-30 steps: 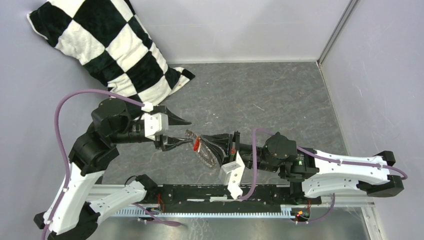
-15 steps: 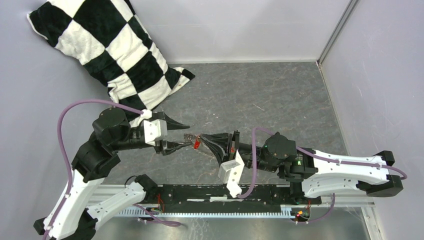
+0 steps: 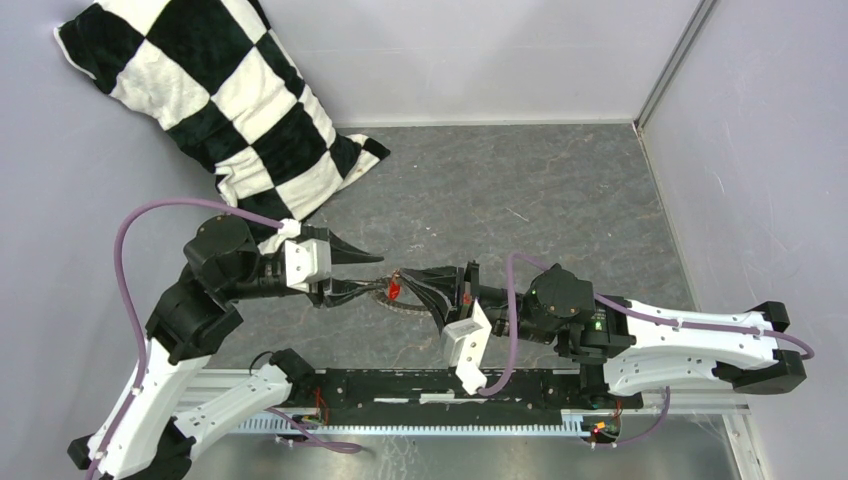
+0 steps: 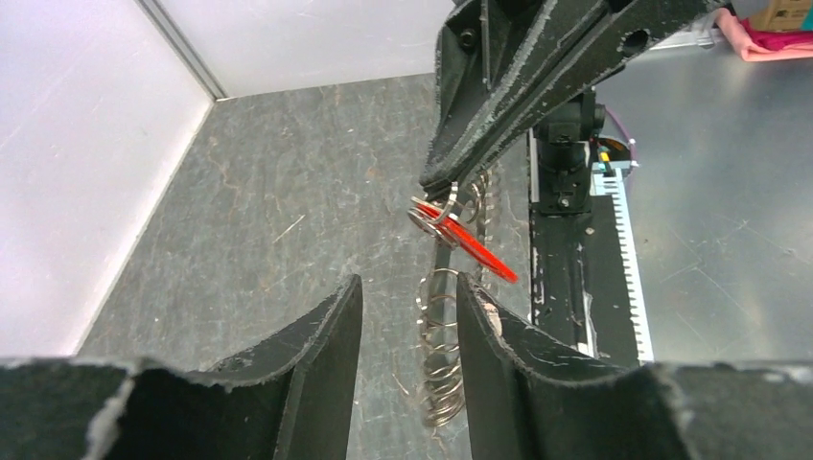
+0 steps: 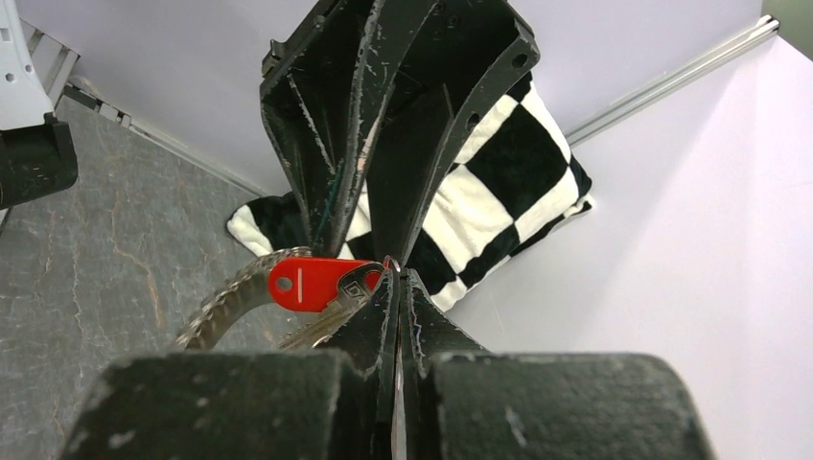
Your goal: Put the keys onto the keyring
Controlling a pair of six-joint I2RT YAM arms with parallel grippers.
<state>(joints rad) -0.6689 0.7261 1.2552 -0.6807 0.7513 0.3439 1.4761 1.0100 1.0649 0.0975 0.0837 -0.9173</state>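
grey stone-look surface between pale walls, with a checked pillow in the far corner. the red key is held in the air over the near middle, its metal end pinched in the tightly closed right fingers, right beside the ring. a second ago the ring drooped toward the near edge. now it lies level, and the left fingers, still apart, have narrowed round it. the left looks about to grip the ring for threading. whether the key is on yet i cannot tell.
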